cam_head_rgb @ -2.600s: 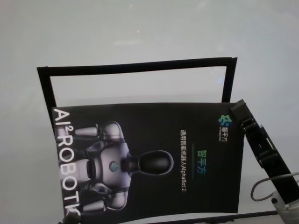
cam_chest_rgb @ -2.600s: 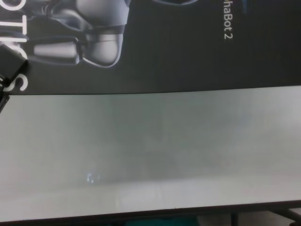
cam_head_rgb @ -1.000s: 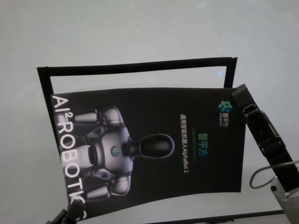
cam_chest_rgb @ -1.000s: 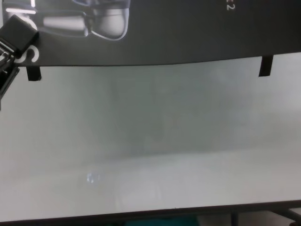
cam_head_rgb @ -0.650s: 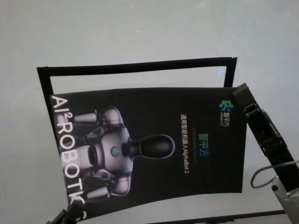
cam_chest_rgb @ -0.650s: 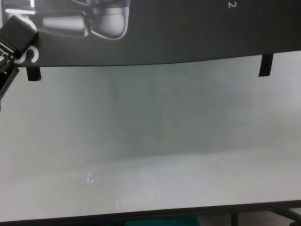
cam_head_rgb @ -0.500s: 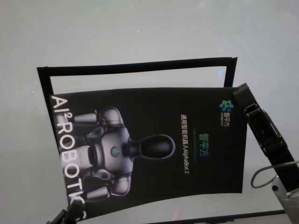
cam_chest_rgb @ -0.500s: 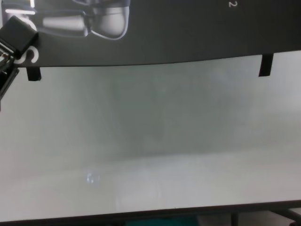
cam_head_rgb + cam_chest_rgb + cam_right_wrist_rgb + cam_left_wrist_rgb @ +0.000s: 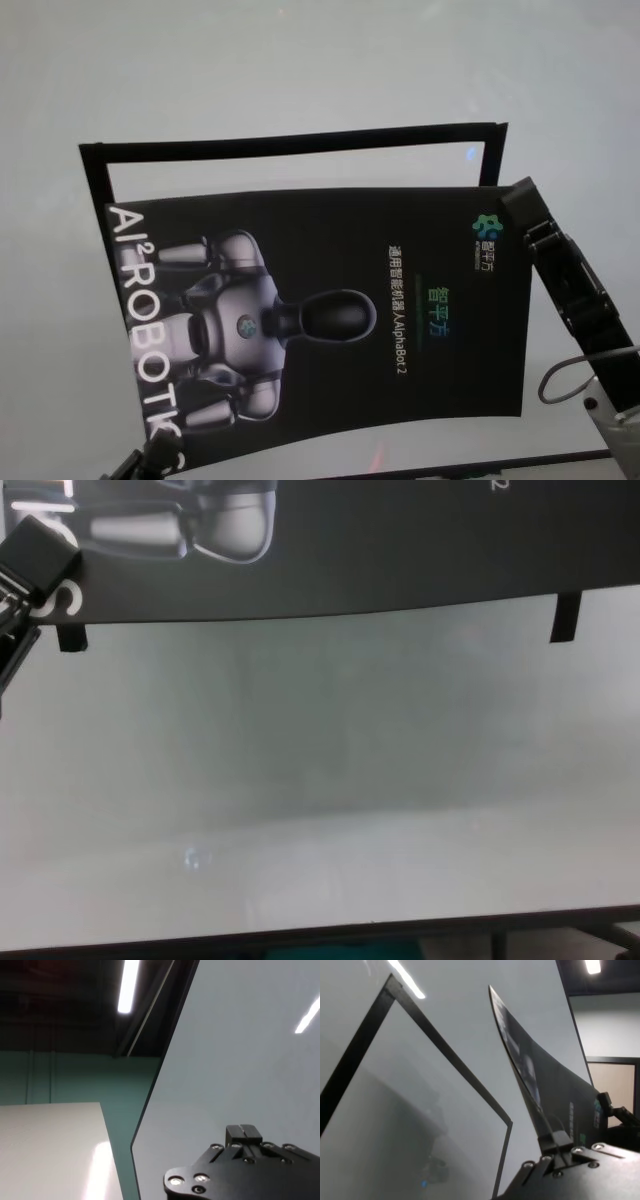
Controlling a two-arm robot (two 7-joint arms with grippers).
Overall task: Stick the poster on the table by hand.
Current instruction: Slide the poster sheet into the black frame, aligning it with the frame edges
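The left gripper (image 9: 35, 550) is clenched on the poster (image 9: 330, 330) at its near left corner; the right gripper (image 9: 520, 205) pinches the far right corner, above the table (image 9: 300, 70). Fingertips are mostly hidden.

Looks like a robotics lab or demo room — big plain white table (image 9: 300, 70) marked with a black tape outline (image 9: 290, 141), long ceiling strip lights (image 9: 128, 986) above it, teal-green wall (image 9: 65, 1077) beyond the table's edge.
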